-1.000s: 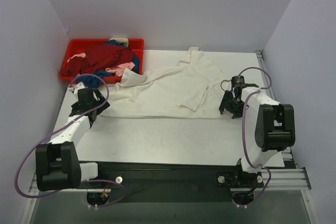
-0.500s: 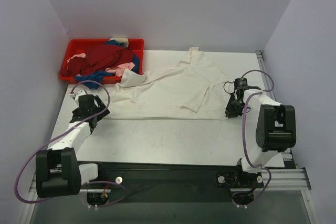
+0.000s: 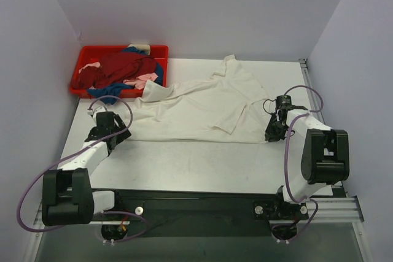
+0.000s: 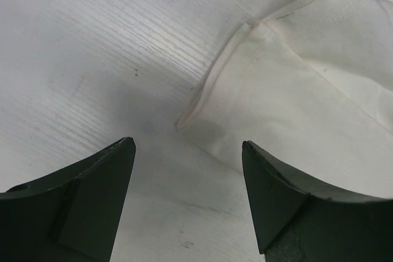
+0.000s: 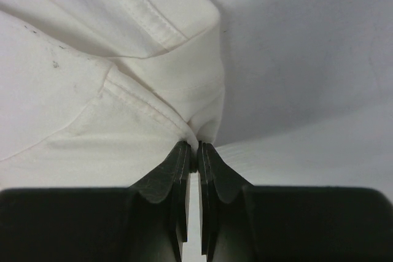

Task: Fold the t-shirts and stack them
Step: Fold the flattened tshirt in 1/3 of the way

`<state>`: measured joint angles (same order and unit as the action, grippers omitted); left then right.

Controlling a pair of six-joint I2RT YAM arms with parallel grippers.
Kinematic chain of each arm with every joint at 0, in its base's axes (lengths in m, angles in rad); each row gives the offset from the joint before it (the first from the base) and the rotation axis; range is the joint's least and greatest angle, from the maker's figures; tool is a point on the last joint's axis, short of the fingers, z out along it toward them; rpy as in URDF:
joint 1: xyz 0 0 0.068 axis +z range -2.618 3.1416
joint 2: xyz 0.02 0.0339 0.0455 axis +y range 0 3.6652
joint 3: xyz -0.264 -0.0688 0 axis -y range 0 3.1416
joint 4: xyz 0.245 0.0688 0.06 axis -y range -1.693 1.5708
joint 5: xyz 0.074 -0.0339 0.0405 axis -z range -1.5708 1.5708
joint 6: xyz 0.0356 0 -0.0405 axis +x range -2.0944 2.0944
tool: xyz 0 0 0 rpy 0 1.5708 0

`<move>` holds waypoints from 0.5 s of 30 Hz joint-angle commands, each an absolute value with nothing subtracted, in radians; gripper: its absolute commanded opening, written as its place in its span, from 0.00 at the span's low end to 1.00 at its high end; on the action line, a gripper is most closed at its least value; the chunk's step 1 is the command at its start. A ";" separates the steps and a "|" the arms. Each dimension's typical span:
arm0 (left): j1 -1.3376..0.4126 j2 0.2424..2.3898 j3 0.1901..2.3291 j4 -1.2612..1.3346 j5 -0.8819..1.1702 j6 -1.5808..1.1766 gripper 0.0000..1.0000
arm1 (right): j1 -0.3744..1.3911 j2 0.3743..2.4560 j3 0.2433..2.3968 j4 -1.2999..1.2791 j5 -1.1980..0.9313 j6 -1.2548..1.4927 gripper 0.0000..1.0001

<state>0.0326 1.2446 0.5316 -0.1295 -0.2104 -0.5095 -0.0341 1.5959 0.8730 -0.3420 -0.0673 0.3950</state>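
The large cream-white t-shirt (image 3: 202, 105) lies spread across the back half of the table. My right gripper (image 3: 274, 131) is at its near right corner and is shut on a bunched fold of that cloth (image 5: 141, 96); in the right wrist view the right gripper (image 5: 196, 149) pinches the hem. My left gripper (image 3: 116, 129) sits low at the shirt's near left corner. In the left wrist view the left gripper (image 4: 187, 145) is open, and the hem corner (image 4: 187, 121) lies just ahead of its fingers, not between them. Dark red (image 3: 126, 65), blue (image 3: 105, 94) and pale pink (image 3: 145, 80) t-shirts lie heaped in the tray.
A red plastic tray (image 3: 86, 54) stands at the back left corner against the wall, and the cream shirt's sleeve (image 3: 153, 92) reaches its edge. Purple walls close in on the left, back and right. Bare white tabletop (image 3: 196, 164) runs between the shirt and the arm bases.
My right gripper has shut on the cream shirt's near right corner and drawn it slightly nearer. My left gripper has moved nearer and right toward the left corner, its jaws narrowing a little.
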 commanded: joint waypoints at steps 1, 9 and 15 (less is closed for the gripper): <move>0.025 1.244 0.551 -0.144 -0.207 -0.497 0.81 | -0.041 1.568 0.871 -0.394 -0.049 0.393 0.00; 0.025 1.304 0.583 -0.153 -0.189 -0.483 0.60 | -0.040 1.555 0.858 -0.390 -0.057 0.394 0.00; 0.026 1.406 0.640 -0.178 -0.143 -0.460 0.41 | -0.040 1.519 0.838 -0.391 -0.057 0.399 0.00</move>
<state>0.0277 1.3693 0.5930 -0.1551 -0.1780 -0.4866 -0.0341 1.5738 0.8532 -0.3408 -0.0685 0.3950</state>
